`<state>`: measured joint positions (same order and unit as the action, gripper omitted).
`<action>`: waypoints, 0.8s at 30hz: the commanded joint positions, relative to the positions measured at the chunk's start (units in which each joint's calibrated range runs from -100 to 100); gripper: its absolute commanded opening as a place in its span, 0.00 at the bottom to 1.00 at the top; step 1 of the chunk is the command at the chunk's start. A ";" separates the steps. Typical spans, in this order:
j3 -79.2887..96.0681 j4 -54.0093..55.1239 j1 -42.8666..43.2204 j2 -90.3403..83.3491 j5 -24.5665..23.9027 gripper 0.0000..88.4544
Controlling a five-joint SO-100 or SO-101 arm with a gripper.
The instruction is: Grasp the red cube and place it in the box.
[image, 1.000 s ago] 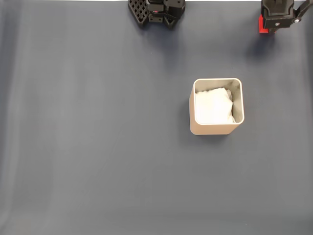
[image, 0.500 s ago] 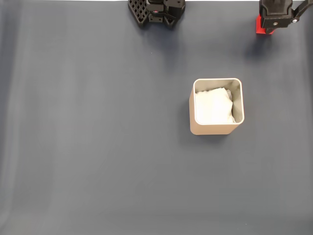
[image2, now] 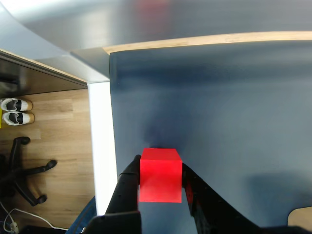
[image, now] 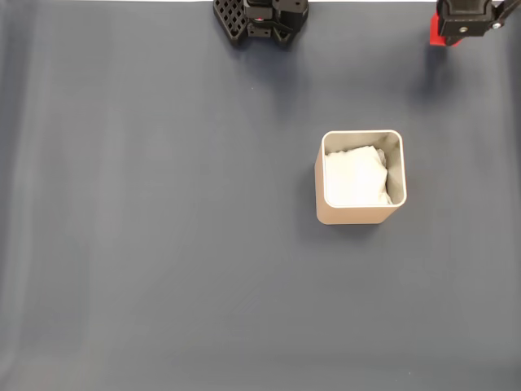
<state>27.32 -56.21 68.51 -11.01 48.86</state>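
Note:
In the wrist view the red cube (image2: 161, 175) sits clamped between my two black fingers, with my gripper (image2: 160, 171) shut on it above the dark blue mat. The fixed view shows my gripper (image: 457, 26) at the top right corner, a sliver of the red cube (image: 436, 32) peeking out on its left side. The box (image: 359, 213), beige with white padding inside, stands right of centre on the mat, well below my gripper in that view. A corner of the box (image2: 301, 217) shows at the wrist view's lower right edge.
The arm's black base (image: 260, 19) sits at the top centre of the fixed view. In the wrist view the mat's edge (image2: 111, 126) and the table's white rim lie just left of the cube, with wooden floor and an office chair base (image2: 22, 170) beyond.
My gripper with the red cube has moved upward in the fixed view, toward the top edge. The box has stayed put.

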 commanded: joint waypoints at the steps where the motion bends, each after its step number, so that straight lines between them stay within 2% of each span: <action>1: -5.35 -3.24 -1.10 -3.40 -0.63 0.01; 24: -17.48 -18.92 -11.60 -10.84 -1.32 0.01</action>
<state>13.02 -73.84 58.89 -18.86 48.23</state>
